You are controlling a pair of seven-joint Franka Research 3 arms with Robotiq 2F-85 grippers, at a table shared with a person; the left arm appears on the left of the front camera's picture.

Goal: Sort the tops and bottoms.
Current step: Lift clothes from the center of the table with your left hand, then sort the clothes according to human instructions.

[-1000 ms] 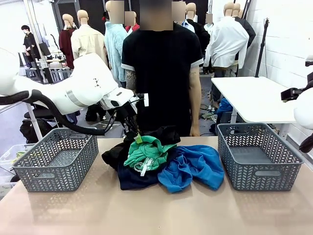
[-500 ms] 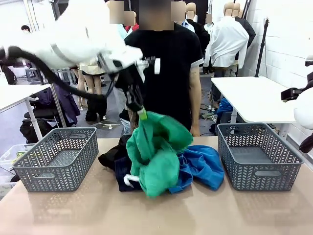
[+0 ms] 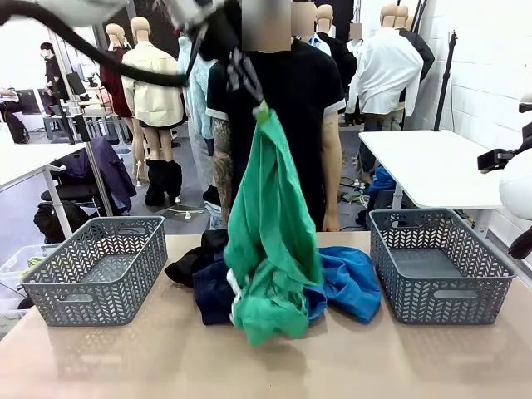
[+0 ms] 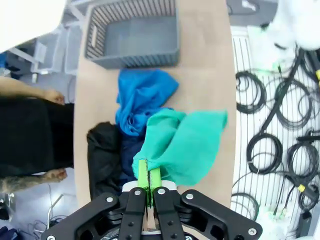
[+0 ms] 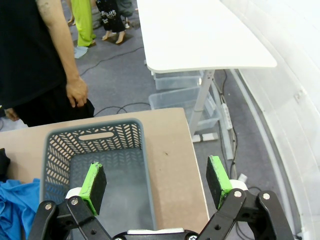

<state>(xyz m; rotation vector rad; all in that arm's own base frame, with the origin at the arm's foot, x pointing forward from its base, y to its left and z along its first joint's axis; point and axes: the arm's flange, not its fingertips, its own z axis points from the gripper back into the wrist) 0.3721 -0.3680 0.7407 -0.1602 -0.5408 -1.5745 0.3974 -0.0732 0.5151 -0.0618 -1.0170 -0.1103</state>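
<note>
Spreading across the front view, the tan table [image 3: 83,357] is carrying the left basket [image 3: 96,270] and the right basket [image 3: 440,266], both grey, with the clothes pile lying between them. A person [image 3: 274,125] is standing at the far edge, and a white side table [image 3: 424,162] is standing behind on the right. The emerald green garment [image 3: 270,241] is hanging in a long drape from the left gripper [image 3: 253,96], its lower end bunching on the pile. The bright blue garment [image 3: 349,283], navy garment [image 3: 212,295] and black garment [image 3: 189,264] are lying beneath it.

From above, the left wrist view is showing the green pads [image 4: 142,175] pressing together on a fold of green cloth, and coiled cables [image 4: 270,150] lying on the floor. The right wrist view is showing the right gripper [image 5: 156,172] with its fingers standing wide apart, holding nothing, above the right basket.

Compared with half a second ago, the left arm is holding the garment higher, and the cloth is hanging longer.
</note>
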